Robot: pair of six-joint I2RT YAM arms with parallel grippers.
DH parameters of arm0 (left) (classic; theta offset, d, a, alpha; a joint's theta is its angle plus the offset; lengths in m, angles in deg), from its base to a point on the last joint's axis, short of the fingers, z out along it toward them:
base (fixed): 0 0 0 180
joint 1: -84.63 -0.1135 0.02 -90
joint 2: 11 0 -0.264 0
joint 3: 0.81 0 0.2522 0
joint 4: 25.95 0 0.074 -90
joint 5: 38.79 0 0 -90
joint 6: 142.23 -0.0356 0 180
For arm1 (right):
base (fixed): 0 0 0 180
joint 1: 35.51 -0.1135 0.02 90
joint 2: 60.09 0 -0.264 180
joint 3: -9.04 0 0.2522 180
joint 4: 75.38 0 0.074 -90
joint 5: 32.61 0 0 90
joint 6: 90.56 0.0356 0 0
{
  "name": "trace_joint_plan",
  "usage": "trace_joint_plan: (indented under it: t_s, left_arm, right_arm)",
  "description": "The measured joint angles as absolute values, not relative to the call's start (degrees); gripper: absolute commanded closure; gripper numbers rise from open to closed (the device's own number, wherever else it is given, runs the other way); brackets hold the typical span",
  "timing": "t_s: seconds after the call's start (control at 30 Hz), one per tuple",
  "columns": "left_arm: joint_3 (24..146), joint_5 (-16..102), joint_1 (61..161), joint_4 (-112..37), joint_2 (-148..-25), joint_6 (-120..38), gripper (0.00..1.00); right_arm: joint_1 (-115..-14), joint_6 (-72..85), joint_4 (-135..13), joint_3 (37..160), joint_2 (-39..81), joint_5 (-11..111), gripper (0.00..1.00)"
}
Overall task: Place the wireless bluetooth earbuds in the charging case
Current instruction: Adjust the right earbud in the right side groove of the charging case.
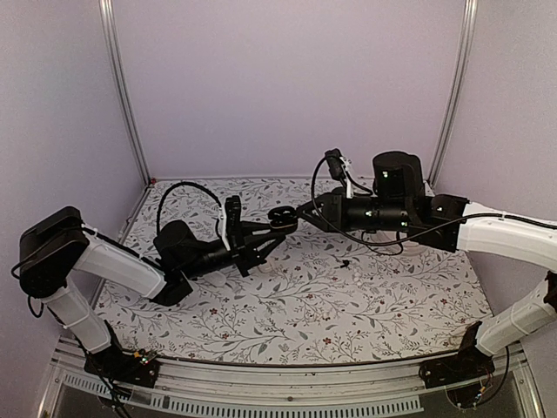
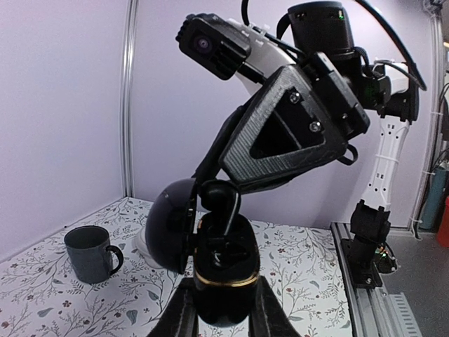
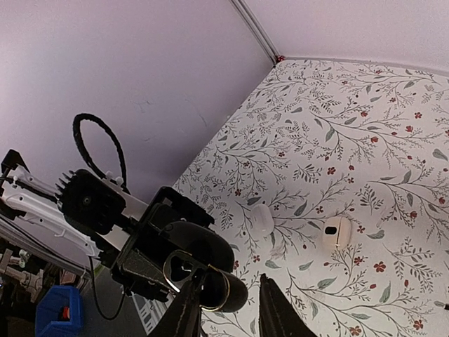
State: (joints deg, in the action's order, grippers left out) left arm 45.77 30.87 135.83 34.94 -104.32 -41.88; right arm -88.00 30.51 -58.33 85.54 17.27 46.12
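Presently: charging case (image 2: 223, 277), opened, is pinched aloft by left pincer (image 2: 224, 310); earbud (image 2: 219, 201) is poised at its well below right pincer (image 3: 226, 298), grip can't be told. Risk: earbud dropped if misaligned.

I see the charging case (image 2: 223, 281), glossy black with a gold band around its mouth. It is held in the air above the bench (image 1: 348, 296), clamped between the fingers of the left end effector (image 2: 223, 309). Its domed lid (image 2: 172, 225) is swung open to one side. One black earbud (image 2: 220, 203) sits with its stem pointing into the open mouth, right at the tips of the right end effector (image 3: 228, 312). I cannot tell whether they grip it.
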Motion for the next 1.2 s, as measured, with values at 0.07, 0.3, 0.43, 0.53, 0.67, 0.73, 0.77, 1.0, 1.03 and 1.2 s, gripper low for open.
trace_joint_plan:
  t_s: [0.07, 0.3, 0.43, 0.53, 0.67, 0.73, 0.77, 1.0, 1.03, 1.2]
  left_arm:
    - [45.77, 30.87, 135.83, 34.94, -104.32, -41.71, 1.00]
    - [45.77, 30.89, 135.83, 34.87, -104.32, -41.49, 1.00]
    - [45.77, 30.92, 135.83, 34.52, -104.32, -41.49, 1.00]
    - [45.77, 30.92, 135.85, 34.44, -104.32, -41.49, 1.00]
    - [45.79, 30.96, 135.83, 34.30, -104.32, -41.47, 1.00]
    - [45.79, 31.03, 135.83, 34.24, -104.32, -41.47, 1.00]
    - [45.79, 31.11, 135.85, 34.13, -104.32, -41.49, 1.00]
    - [45.79, 31.38, 135.85, 33.54, -104.32, -41.49, 1.00]
    - [45.79, 31.38, 135.85, 33.50, -104.32, -41.49, 1.00]
    - [45.79, 31.53, 135.85, 33.34, -104.32, -41.49, 1.00]
  right_arm:
    - [-88.02, 30.48, -58.35, 85.85, 17.51, 46.08, 0.72]
    - [-88.46, 30.68, -58.64, 86.09, 17.67, 46.06, 0.74]
    - [-88.63, 30.70, -58.66, 86.50, 18.02, 46.06, 0.75]
    - [-88.81, 30.77, -58.66, 86.81, 18.39, 46.06, 0.77]
    - [-88.90, 31.34, -58.66, 87.03, 18.63, 46.06, 0.78]
    - [-88.96, 31.62, -58.64, 87.03, 18.67, 46.08, 0.78]
    - [-89.01, 31.75, -58.66, 87.03, 18.67, 46.08, 0.78]
    - [-89.14, 32.93, -58.64, 87.03, 18.67, 46.12, 0.78]
    - [-89.18, 33.09, -58.64, 87.03, 18.69, 46.14, 0.78]
    - [-89.25, 34.16, -58.09, 87.05, 18.80, 46.78, 0.77]
